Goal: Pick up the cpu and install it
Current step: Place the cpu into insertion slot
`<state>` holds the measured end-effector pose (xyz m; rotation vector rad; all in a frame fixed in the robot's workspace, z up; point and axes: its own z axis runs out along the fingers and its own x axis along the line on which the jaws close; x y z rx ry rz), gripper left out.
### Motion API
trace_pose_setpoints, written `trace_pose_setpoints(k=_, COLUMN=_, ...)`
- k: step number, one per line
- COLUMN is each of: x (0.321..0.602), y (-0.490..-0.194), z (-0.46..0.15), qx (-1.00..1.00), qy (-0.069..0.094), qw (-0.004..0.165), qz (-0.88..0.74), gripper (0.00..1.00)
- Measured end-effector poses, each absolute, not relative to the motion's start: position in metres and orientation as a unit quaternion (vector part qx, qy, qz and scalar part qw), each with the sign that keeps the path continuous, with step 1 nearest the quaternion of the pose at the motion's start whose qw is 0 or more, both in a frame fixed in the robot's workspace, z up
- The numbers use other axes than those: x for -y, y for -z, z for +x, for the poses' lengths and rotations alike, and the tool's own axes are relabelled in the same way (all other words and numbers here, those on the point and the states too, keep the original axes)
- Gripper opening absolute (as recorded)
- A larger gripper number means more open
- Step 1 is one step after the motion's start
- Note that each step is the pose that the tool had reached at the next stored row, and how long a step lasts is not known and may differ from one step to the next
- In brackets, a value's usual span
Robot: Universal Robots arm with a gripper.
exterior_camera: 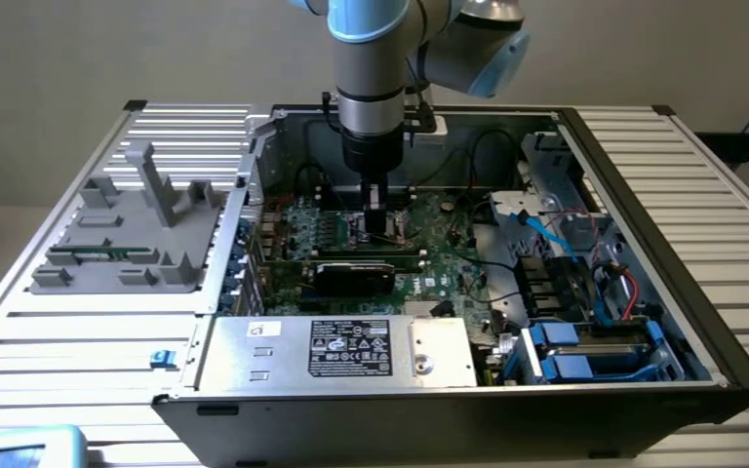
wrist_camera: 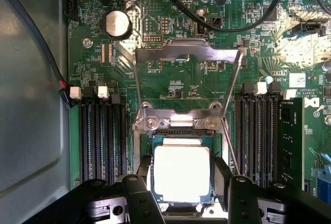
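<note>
The cpu [wrist_camera: 182, 173], a flat square chip with a pale metal top, lies level over the motherboard socket [wrist_camera: 178, 124], inside the socket's frame. My gripper [wrist_camera: 183, 175] has one black finger against each of two opposite edges of the cpu and is shut on it. The socket's metal load plate [wrist_camera: 189, 53] stands swung open beyond it. In the exterior view my gripper [exterior_camera: 377, 229] reaches straight down into the open computer case [exterior_camera: 635, 234], low over the green motherboard [exterior_camera: 440, 263].
Black memory slots [wrist_camera: 98, 136] [wrist_camera: 258, 136] flank the socket. Black cables [wrist_camera: 207, 22] cross the board above. A silver labelled box [exterior_camera: 335, 351] fills the case's near side, with a black card [exterior_camera: 355, 275] behind it, blue drive bays [exterior_camera: 583, 351] beside it and a grey fixture [exterior_camera: 128, 234] outside.
</note>
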<state>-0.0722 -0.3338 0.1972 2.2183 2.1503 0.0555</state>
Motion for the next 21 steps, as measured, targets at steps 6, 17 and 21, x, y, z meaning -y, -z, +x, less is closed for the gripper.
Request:
trace_pose_setpoints(k=6, x=0.3339, y=-0.1969, z=-0.0722, qx=-0.696, qy=-0.018, qw=0.025, qz=0.718, gripper=0.56)
trace_pose_setpoints(k=17, x=0.3342, y=-0.1967, z=-0.0722, qx=-0.698, qy=-0.019, qw=0.025, qz=0.715, gripper=0.56)
trace_pose_setpoints(k=21, x=0.3342, y=-0.1967, z=-0.0722, qx=-0.699, qy=-0.019, qw=0.025, qz=0.714, gripper=0.56)
